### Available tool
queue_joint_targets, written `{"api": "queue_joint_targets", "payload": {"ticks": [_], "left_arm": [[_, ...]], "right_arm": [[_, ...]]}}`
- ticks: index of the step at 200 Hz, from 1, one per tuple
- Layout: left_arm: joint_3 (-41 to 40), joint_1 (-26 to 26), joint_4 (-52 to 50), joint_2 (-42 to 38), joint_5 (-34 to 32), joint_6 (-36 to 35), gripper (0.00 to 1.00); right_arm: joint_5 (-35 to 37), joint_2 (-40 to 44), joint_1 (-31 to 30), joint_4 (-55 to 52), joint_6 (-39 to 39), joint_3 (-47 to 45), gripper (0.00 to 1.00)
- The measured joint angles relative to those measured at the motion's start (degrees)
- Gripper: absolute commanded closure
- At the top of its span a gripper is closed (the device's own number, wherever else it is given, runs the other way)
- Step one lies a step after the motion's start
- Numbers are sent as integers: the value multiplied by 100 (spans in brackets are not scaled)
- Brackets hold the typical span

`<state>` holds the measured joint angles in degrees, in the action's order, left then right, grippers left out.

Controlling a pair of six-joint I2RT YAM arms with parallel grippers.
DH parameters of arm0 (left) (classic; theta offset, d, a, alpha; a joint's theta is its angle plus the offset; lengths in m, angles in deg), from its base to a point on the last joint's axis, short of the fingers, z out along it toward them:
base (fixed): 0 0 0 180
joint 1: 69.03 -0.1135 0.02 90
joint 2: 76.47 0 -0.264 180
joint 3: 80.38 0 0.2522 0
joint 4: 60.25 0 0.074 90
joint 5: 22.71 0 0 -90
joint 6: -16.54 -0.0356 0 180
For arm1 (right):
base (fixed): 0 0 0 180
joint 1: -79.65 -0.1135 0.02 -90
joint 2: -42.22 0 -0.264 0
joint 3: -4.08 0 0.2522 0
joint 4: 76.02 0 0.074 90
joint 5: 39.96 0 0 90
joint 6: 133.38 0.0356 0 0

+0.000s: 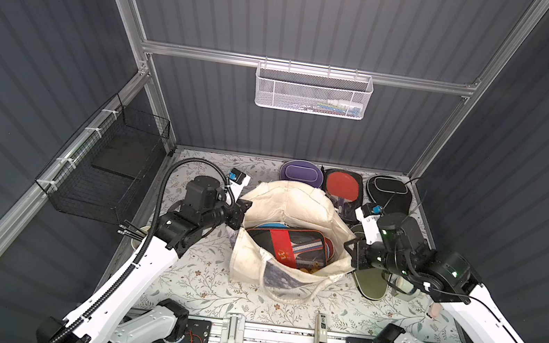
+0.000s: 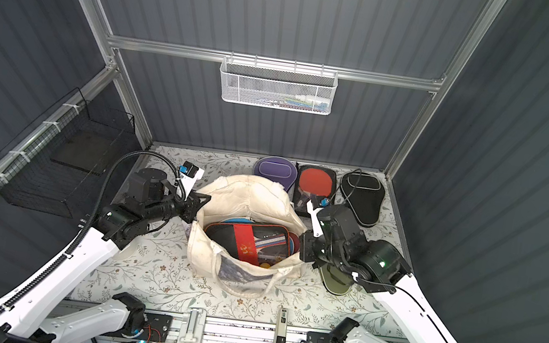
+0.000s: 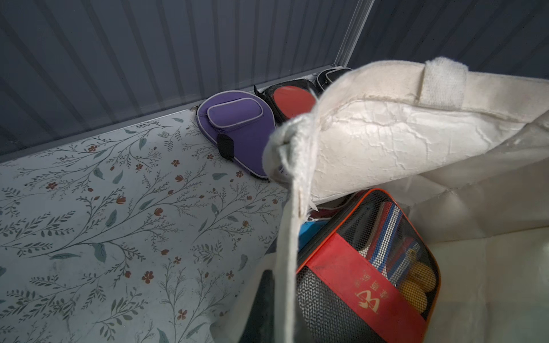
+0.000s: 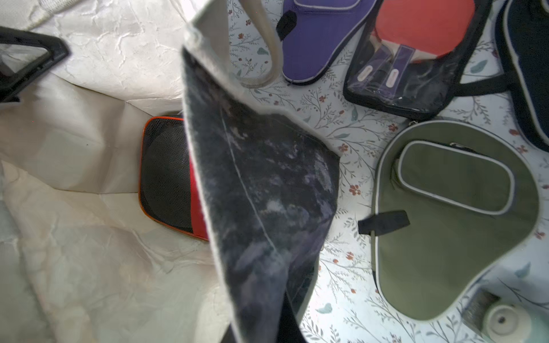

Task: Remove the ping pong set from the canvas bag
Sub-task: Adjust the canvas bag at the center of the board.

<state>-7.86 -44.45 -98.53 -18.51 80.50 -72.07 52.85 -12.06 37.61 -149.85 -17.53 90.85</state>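
Left gripper (image 1: 243, 210) and right gripper (image 1: 350, 245) pinch opposite rims of the canvas bag (image 1: 292, 200); the red mesh pack (image 1: 286, 246) lies between them, long axis left-right

Canvas bag (image 1: 297, 205) upright, open; red/black mesh pack (image 1: 286, 245) inside; purple case (image 1: 301, 174), olive case (image 1: 372, 284) outside, nr bag.
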Motion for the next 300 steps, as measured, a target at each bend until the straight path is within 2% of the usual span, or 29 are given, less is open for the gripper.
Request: {"api": "queue_joint_targets", "payload": {"ticks": [45, 54, 66, 78, 86, 97, 106, 134, 172, 194, 200, 209, 216, 221, 231, 239, 256, 274, 300], "left_arm": [[-35, 24, 11, 4, 125, 81, 99], [-35, 24, 31, 13, 142, 81, 82], [-31, 22, 162, 42, 168, 44, 66], [70, 20, 363, 101, 201, 4, 37], [184, 20, 444, 164, 212, -33, 22], [404, 20, 527, 280, 232, -70, 8], [599, 17, 533, 411, 229, -120, 1], [1154, 17, 407, 935, 214, -214, 0], [1692, 20, -356, 1762, 28, -398, 0], [1762, 17, -699, 1919, -33, -485, 2], [1794, 17, -789, 1934, -33, -505, 6], [1847, 13, -890, 1943, -35, -573, 18], [1882, 13, -946, 1943, -33, -601, 35], [1902, 13, -984, 1943, -22, -575, 53], [1941, 13, -1040, 1943, 4, -632, 84], [1965, 13, -1062, 1943, 37, -634, 100], [2009, 28, -1080, 1945, 131, -658, 100], [2124, 20, -1161, 1971, 214, -682, 100], [2234, 20, -1268, 2004, 389, -680, 100]], "right_arm": [[70, 328, -24, 326, 269, -807, 100], [81, 363, -28, 435, 284, -855, 100], [114, 396, -28, 551, 289, -883, 100], [144, 391, -28, 660, 280, -885, 100], [166, 376, -28, 717, 260, -885, 100], [184, 352, -28, 774, 234, -885, 100], [197, 315, -31, 824, 205, -883, 100], [214, 227, -33, 964, 131, -868, 100], [214, 275, -33, 997, 92, -905, 100], [216, 363, -33, 1047, 87, -984, 100], [216, 387, -33, 1062, 85, -1003, 100], [216, 402, -33, 1067, 74, -1012, 99], [216, 404, -33, 1075, 66, -1012, 98], [216, 404, -33, 1078, 55, -1012, 97], [219, 404, -33, 1080, 26, -1012, 95], [221, 404, -33, 1078, -13, -1012, 93], [234, 391, -33, 1069, -116, -992, 89], [264, 354, -33, 1040, -269, -894, 78], [308, 345, -33, 1029, -669, -542, 43]]}}
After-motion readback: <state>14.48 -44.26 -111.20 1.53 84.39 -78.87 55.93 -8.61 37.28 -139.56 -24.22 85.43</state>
